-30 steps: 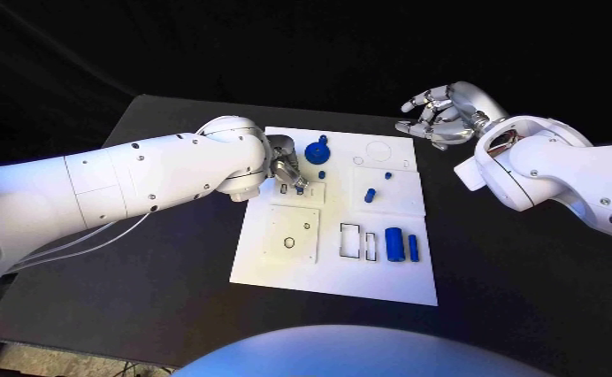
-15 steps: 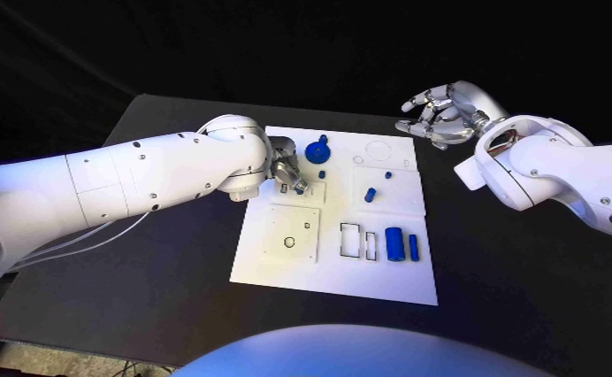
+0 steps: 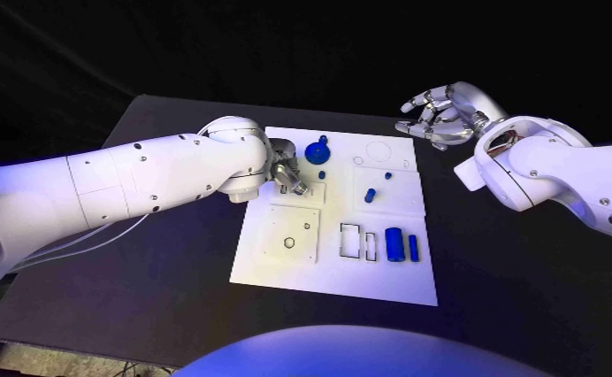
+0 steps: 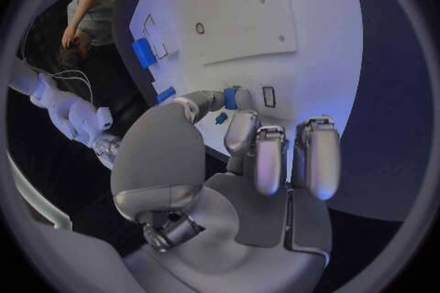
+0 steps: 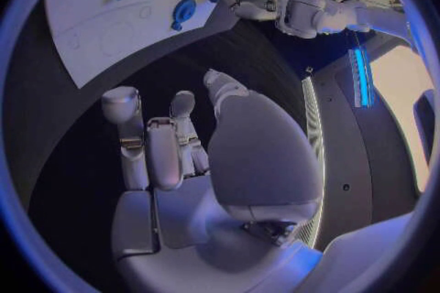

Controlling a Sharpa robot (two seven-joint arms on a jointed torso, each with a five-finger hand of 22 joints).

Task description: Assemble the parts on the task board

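Note:
The white task board (image 3: 334, 280) lies mid-table. My left hand (image 3: 287, 172) hovers over its far left part. There its thumb and a finger pinch a small blue part (image 4: 231, 97), just beside a small rectangular slot (image 4: 268, 96). My right hand (image 3: 440, 116) hangs beyond the board's far right corner, fingers apart and holding nothing (image 5: 174, 146). On the board are a round blue piece (image 3: 317, 151), a short blue peg (image 3: 370, 194), a blue cylinder (image 3: 394, 244) and a blue bar (image 3: 413, 249).
Black outlined recesses (image 3: 355, 241) sit left of the cylinder, and a square plate with holes (image 3: 292, 234) lies on the board's near left. The black table (image 3: 166, 288) runs wide on both sides of the board.
My left hand's fingers have crept very slightly toward the board's near edge, still pinching the small blue part. The right hand has stayed where it was.

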